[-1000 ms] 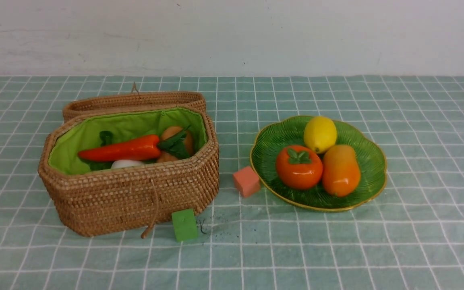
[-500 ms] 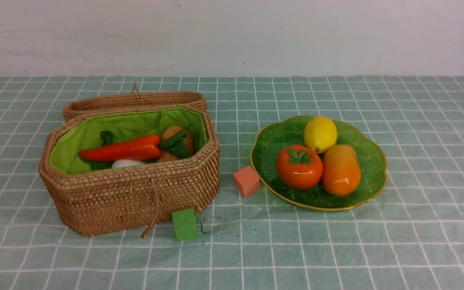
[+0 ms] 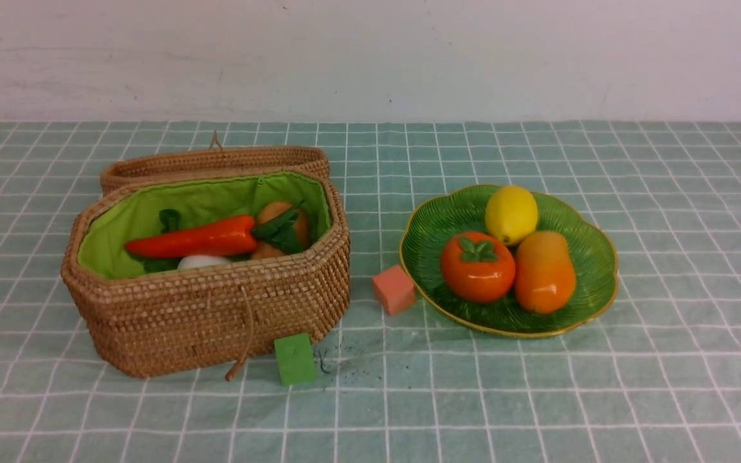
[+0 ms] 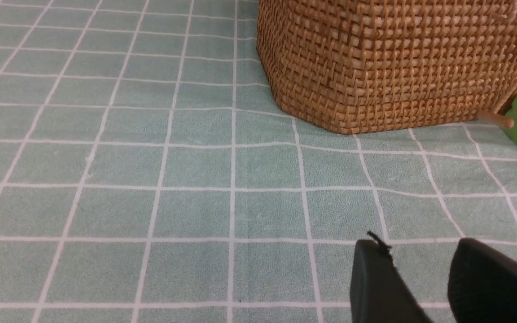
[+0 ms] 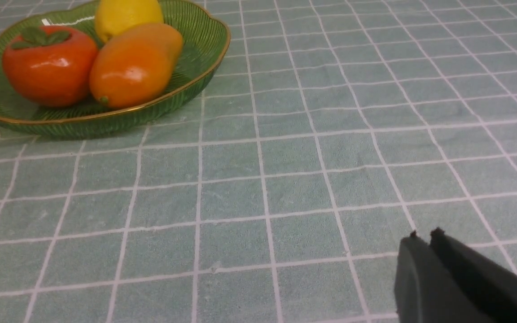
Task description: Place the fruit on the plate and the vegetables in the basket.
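Observation:
On the green plate (image 3: pixel 592 257) lie the fruit: a yellow lemon (image 3: pixel 511 213), an orange-red persimmon (image 3: pixel 477 267) and an orange mango (image 3: pixel 543 271). The open wicker basket (image 3: pixel 216 315) holds the vegetables: a red chili pepper, a white radish (image 3: pixel 202 262) and a brown potato (image 3: pixel 280 215). Neither arm shows in the front view. In the left wrist view my left gripper (image 4: pixel 415 251) hangs open and empty over the cloth, short of the basket (image 4: pixel 397 63). My right gripper (image 5: pixel 424 235) is shut and empty, apart from the plate (image 5: pixel 195 63).
A pink cube (image 3: pixel 393 289) sits against the plate's left rim. A green cube (image 3: pixel 294 358) stands at the basket's front corner beside a hanging cord. The basket lid (image 3: pixel 216 159) lies folded back behind it. A green checked cloth covers the table.

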Controlling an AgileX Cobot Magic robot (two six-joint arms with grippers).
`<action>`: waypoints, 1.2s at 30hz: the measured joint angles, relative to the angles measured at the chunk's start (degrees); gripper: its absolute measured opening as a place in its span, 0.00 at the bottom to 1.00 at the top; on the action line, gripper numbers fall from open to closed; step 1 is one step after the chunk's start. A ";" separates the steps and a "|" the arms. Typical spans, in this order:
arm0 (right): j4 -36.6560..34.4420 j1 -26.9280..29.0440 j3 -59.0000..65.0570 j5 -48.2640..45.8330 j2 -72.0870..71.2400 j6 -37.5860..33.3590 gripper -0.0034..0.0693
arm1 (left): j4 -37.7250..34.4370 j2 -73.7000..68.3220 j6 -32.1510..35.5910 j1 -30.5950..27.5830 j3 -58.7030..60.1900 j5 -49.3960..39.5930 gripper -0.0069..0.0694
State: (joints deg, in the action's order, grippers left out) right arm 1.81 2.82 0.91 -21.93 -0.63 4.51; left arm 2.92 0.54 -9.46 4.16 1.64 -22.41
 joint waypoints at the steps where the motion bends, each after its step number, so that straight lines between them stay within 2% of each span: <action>1: 0.00 0.00 0.00 0.00 0.00 0.00 0.10 | 0.00 0.00 0.00 0.00 0.00 0.00 0.40; 36: 0.00 0.00 0.00 0.00 0.00 0.00 0.15 | 0.00 0.00 0.00 0.00 0.08 0.07 0.40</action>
State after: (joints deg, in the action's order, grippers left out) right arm 1.81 2.82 0.91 -21.93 -0.63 4.51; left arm 2.92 0.54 -9.46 4.16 1.71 -22.34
